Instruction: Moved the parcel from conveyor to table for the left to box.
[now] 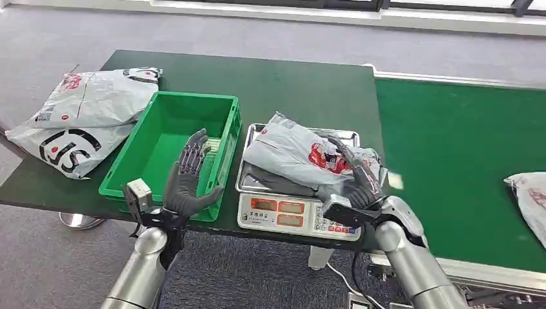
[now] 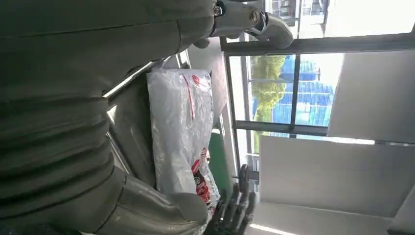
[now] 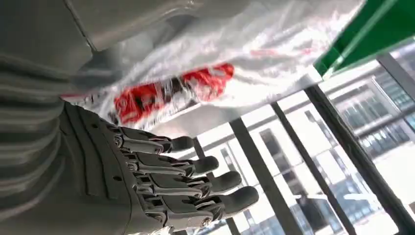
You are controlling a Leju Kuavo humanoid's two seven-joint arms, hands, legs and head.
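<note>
A grey plastic parcel (image 1: 290,154) with red print lies across the metal tray (image 1: 252,132) of a weighing scale (image 1: 290,215) on the dark green table (image 1: 302,84). My right hand (image 1: 354,177) is at the parcel's right end, fingers stretched out over its top. In the right wrist view those fingers (image 3: 195,178) are straight and spread, with a gap to the parcel (image 3: 205,83). My left hand (image 1: 187,177) hovers open, palm toward the scale, over the front of the green bin (image 1: 129,174), holding nothing. The left wrist view shows the parcel (image 2: 178,127) side on.
Two larger grey parcels (image 1: 77,116) lie at the table's left end beside the bin. The green conveyor (image 1: 451,154) runs on the right, with another parcel (image 1: 531,199) at its right edge. The scale sits close to the table's front edge.
</note>
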